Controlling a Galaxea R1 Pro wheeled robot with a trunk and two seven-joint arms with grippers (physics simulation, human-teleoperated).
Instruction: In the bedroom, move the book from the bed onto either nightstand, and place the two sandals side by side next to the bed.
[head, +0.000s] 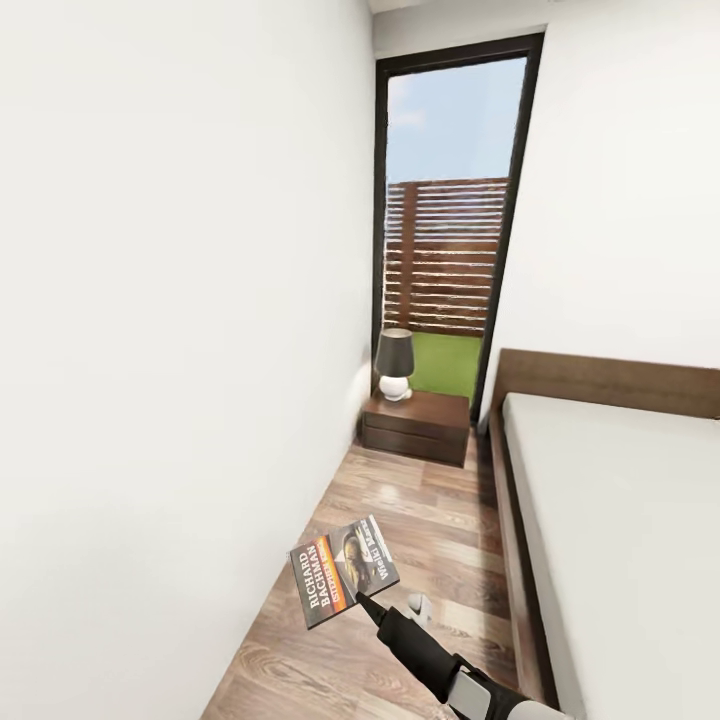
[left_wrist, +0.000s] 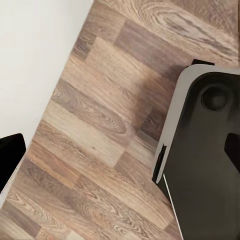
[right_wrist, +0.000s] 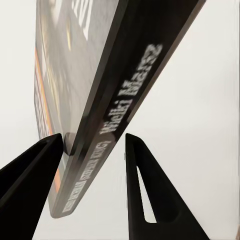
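Note:
The book (head: 340, 570), a thin dark paperback with an orange band and white "RICHARD BACHMAN" lettering, hangs in the air over the wood floor. My right gripper (head: 366, 602) is shut on its lower edge. In the right wrist view the book's spine (right_wrist: 115, 100) runs between the two black fingers (right_wrist: 30, 185). The nightstand (head: 416, 425), a low dark brown cabinet, stands at the far end of the aisle beside the bed (head: 620, 530). My left gripper (left_wrist: 122, 155) is open over bare floor planks, beside the robot's dark base (left_wrist: 205, 160). The sandals are out of view.
A grey-shaded lamp (head: 394, 365) takes up the left part of the nightstand top. A white wall (head: 150, 350) closes the aisle on the left and the bed's dark frame (head: 515, 540) on the right. A tall dark-framed window (head: 450, 230) stands behind the nightstand.

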